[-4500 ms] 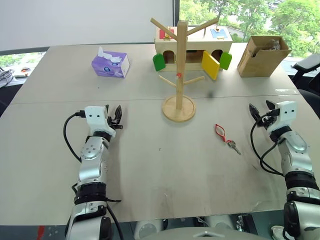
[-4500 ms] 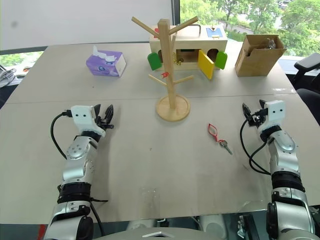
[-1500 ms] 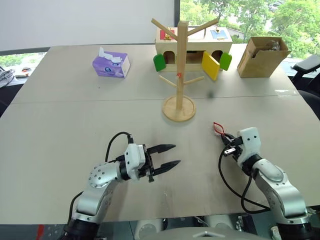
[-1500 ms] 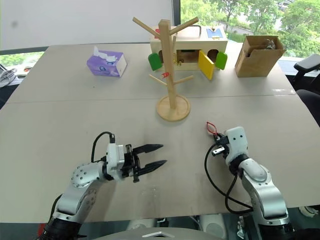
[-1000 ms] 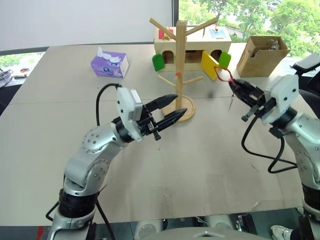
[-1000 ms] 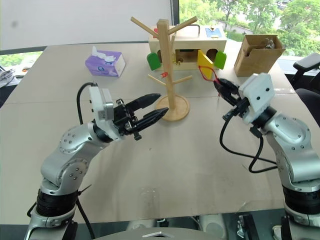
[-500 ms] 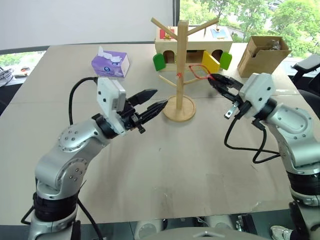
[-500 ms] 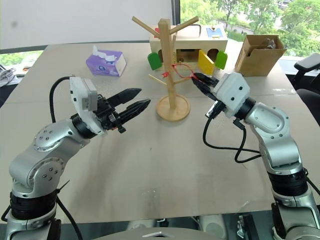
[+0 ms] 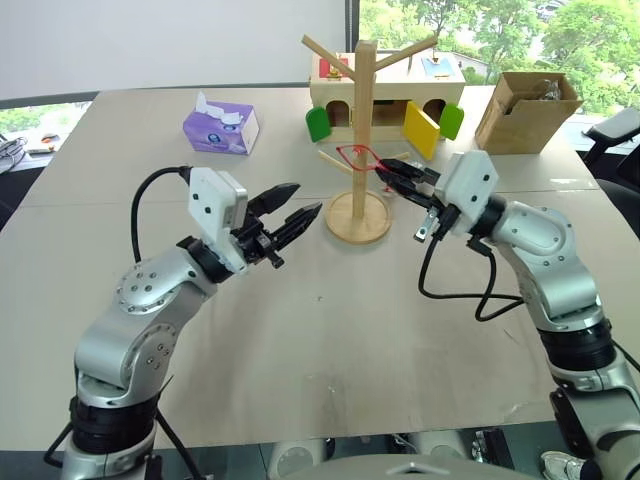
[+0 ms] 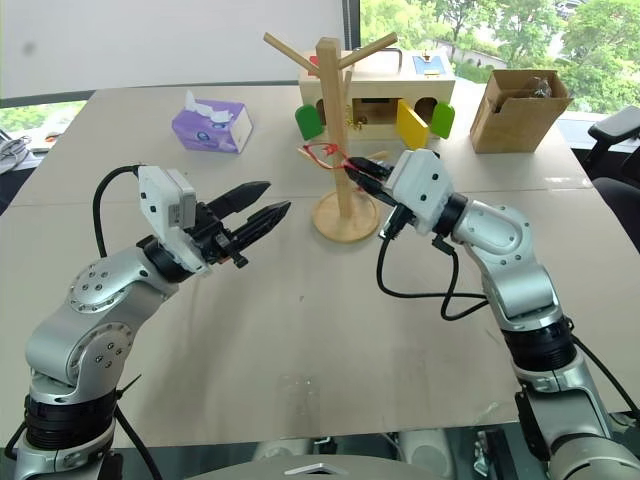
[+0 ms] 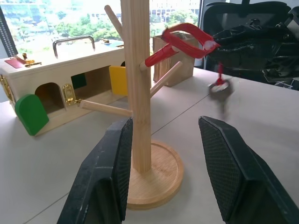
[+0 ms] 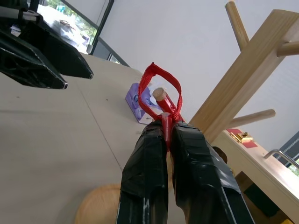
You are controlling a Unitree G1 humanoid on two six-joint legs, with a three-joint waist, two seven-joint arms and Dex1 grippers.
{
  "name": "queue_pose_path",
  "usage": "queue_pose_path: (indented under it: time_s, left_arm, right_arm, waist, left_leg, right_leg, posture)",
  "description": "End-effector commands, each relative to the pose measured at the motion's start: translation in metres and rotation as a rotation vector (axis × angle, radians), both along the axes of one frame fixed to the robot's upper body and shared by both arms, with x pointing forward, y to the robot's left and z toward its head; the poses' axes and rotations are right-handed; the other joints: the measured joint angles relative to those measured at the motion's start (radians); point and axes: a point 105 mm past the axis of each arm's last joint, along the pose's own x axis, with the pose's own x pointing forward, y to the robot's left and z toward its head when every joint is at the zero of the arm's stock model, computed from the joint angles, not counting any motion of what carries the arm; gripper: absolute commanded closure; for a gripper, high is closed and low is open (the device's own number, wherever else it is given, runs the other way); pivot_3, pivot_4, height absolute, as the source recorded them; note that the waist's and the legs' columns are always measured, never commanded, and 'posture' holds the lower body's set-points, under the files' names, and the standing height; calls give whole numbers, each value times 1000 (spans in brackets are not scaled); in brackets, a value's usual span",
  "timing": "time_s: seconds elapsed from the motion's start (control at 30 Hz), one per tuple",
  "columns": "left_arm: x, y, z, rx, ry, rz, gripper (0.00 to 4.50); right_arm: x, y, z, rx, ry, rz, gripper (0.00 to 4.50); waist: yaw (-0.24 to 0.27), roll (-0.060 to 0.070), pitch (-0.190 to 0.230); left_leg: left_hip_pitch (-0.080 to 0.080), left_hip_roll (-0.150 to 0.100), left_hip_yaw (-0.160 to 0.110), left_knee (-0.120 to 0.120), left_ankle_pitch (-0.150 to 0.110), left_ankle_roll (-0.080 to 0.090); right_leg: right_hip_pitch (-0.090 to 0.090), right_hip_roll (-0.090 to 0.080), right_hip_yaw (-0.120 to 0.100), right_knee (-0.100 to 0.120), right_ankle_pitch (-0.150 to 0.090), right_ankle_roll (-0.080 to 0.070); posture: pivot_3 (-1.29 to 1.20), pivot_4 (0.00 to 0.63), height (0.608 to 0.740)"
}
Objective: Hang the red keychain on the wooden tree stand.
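The wooden tree stand [image 9: 359, 120] rises mid-table on its round base [image 9: 358, 222]. My right gripper [image 9: 386, 176] is raised beside the post from the right, shut on the neck of the red keychain [image 12: 161, 91]. The red loop [image 9: 354, 154] hangs level with the lower branches, right at the post. A dowel tip shows through the loop in the right wrist view; whether the loop rests on it I cannot tell. The small key [image 11: 218, 87] dangles under the fingers. My left gripper [image 9: 296, 204] hovers open and empty, left of the stand, pointing at it.
Behind the stand sits a wooden box with coloured flaps [image 9: 388, 92]. A purple tissue box [image 9: 222, 130] is at the back left and a cardboard box [image 9: 525, 110] at the back right. An office chair [image 9: 618, 128] stands past the right edge.
My right gripper has carried the keychain leftward from beside the yellow flap up to the stand's post. The left gripper has drawn back a little to the left, still open.
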Motion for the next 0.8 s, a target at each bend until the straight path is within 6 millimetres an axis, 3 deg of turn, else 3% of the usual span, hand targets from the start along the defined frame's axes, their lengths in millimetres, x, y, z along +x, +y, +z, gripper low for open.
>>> queue_pose_path:
  time_s: [0.03, 0.43, 0.57, 0.73, 0.8]
  left_arm:
    - [-3, 0, 9, -5, -55, 7, 2203]
    - [-3, 0, 10, -4, -66, 15, 2203]
    - [-2, 0, 10, -8, -66, 21, 2203]
    - [1, -1, 10, -23, -61, 32, 2203]
    - [7, 1, 9, -40, -58, 79, 2203]
  right_arm:
    - [-1, 5, 11, 17, -55, 16, 4482]
    - [23, 4, -8, 26, -4, -37, 4482]
    - [28, 2, -5, 79, 5, -55, 2800]
    - [31, -10, 2, 167, 9, -110, 357]
    - [36, -26, -4, 210, 65, -168, 98]
  waist:
    - [0, 0, 0]
    - [-1, 0, 0]
    - [-2, 0, 0]
    - [-1, 0, 0]
    - [1, 0, 0]
  left_leg:
    - [0, 0, 0, 0, 0, 0]
    - [0, 0, 0, 0, 0, 0]
    - [0, 0, 0, 0, 0, 0]
    - [0, 0, 0, 0, 0, 0]
    - [0, 0, 0, 0, 0, 0]
  right_leg:
    - [0, 0, 0, 0, 0, 0]
    - [0, 0, 0, 0, 0, 0]
    - [0, 0, 0, 0, 0, 0]
    - [0, 0, 0, 0, 0, 0]
    - [0, 0, 0, 0, 0, 0]
  posture:
    - [0, 150, 740]
    - [0, 150, 740]
    - [0, 150, 740]
    - [0, 150, 740]
    - [0, 150, 740]
